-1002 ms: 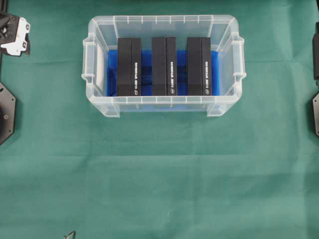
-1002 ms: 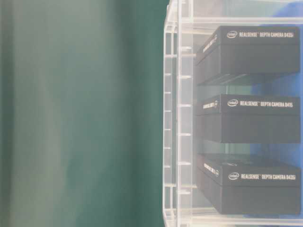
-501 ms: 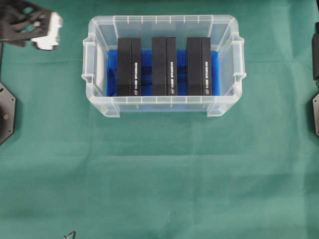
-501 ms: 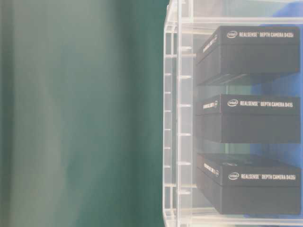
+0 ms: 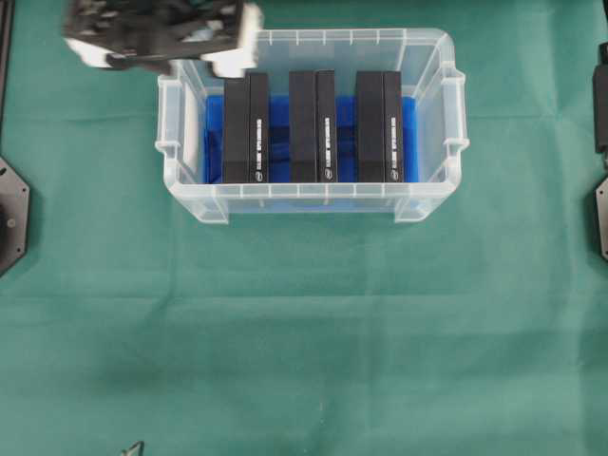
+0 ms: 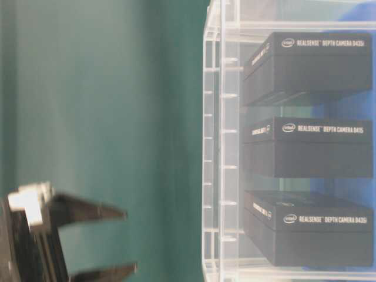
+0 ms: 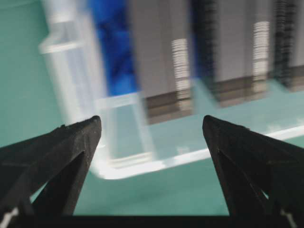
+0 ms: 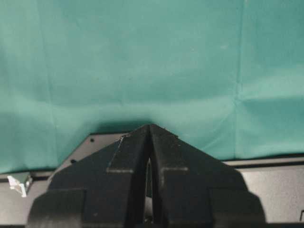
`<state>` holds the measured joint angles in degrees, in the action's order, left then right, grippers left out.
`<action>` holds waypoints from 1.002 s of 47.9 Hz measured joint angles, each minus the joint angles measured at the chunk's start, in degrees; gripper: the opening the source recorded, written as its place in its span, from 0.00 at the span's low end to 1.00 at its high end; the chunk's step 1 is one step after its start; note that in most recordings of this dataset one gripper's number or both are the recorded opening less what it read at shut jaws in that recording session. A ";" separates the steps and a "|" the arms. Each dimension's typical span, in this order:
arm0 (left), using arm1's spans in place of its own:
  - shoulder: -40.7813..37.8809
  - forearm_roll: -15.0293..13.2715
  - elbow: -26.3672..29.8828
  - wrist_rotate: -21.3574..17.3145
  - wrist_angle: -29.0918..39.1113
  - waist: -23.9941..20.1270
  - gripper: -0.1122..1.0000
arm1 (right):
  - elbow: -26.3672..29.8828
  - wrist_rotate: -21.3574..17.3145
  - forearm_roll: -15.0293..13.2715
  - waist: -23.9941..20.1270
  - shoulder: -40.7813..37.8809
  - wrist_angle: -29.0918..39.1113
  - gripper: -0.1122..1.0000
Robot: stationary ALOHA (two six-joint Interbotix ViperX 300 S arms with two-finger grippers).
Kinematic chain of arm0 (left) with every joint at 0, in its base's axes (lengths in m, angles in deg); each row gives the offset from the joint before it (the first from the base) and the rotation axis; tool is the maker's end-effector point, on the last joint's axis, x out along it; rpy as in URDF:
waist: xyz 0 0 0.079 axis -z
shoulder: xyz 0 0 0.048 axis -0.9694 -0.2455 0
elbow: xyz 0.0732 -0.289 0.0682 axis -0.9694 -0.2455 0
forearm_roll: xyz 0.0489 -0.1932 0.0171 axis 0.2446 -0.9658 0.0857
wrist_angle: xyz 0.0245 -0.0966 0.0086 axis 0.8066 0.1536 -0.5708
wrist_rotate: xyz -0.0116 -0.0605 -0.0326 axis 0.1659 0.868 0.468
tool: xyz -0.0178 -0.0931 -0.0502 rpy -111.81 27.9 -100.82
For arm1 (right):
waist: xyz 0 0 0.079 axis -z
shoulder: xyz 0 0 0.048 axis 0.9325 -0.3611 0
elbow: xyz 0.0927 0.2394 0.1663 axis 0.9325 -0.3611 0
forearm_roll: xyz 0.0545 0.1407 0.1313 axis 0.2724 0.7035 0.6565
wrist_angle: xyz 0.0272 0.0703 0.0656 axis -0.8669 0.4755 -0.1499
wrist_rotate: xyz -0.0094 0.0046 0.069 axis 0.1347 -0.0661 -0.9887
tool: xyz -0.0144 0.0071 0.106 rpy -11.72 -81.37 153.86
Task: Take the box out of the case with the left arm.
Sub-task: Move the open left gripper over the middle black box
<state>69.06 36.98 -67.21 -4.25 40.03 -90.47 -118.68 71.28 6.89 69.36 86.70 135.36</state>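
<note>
The clear case [image 5: 313, 191] with a blue lining holds three black boxes standing side by side: left [image 5: 246, 128], middle [image 5: 313, 126], right [image 5: 380, 126]. My left gripper [image 5: 161, 38] is blurred and hangs high over the case's back-left corner, touching nothing. In the table-level view the left gripper [image 6: 130, 242] is spread wide, apart from the case wall [image 6: 214, 147]. The left wrist view shows the open left gripper [image 7: 151, 121] with only a case corner [image 7: 137, 166] and blurred boxes [image 7: 161, 57] beyond. My right gripper [image 8: 150, 127] is shut and empty over green cloth.
Green cloth [image 5: 304, 332] covers the table all round the case. Black arm base plates sit at the left edge [image 5: 11, 214] and the right edge [image 5: 600, 214]. The boxes stand with narrow gaps between them.
The left gripper has swung right from the table's far left edge to above the case's back-left corner and has entered the table-level view. Boxes, case and right arm are unmoved.
</note>
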 measured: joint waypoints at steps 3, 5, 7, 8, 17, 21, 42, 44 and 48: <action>-2.90 0.00 3.25 0.88 0.79 1.05 0.90 | 0.09 0.00 -0.18 0.00 0.09 0.00 0.12; -4.75 -0.09 5.19 0.79 1.23 1.67 0.90 | 0.00 -0.09 -0.26 0.00 0.00 -0.09 0.12; -6.94 -0.09 7.47 1.49 1.93 2.55 0.90 | 0.00 0.00 -0.35 0.00 0.00 0.00 0.12; -7.91 -0.09 8.53 1.23 2.20 2.90 0.90 | 0.09 0.00 -0.44 0.00 0.00 0.00 0.12; -15.38 -0.18 16.88 2.90 3.52 5.01 0.90 | 0.00 0.00 -0.44 0.00 0.00 -0.09 0.12; -18.11 -0.18 20.39 3.69 3.69 5.10 0.90 | 0.09 -0.09 -0.53 0.00 0.00 -0.09 0.12; -24.70 -0.18 28.39 4.04 6.77 5.71 0.90 | 0.00 0.00 -0.53 0.00 0.00 -0.09 0.12; -24.61 -0.18 28.39 3.96 6.86 5.71 0.90 | 0.00 0.00 -0.53 0.00 0.00 -0.09 0.12; -24.70 -0.09 28.39 3.96 6.86 5.71 0.90 | 0.00 -0.09 -0.53 0.00 0.00 -0.09 0.12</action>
<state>44.36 36.89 -38.82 -0.30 46.89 -84.75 -118.68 71.19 6.36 69.36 86.70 135.27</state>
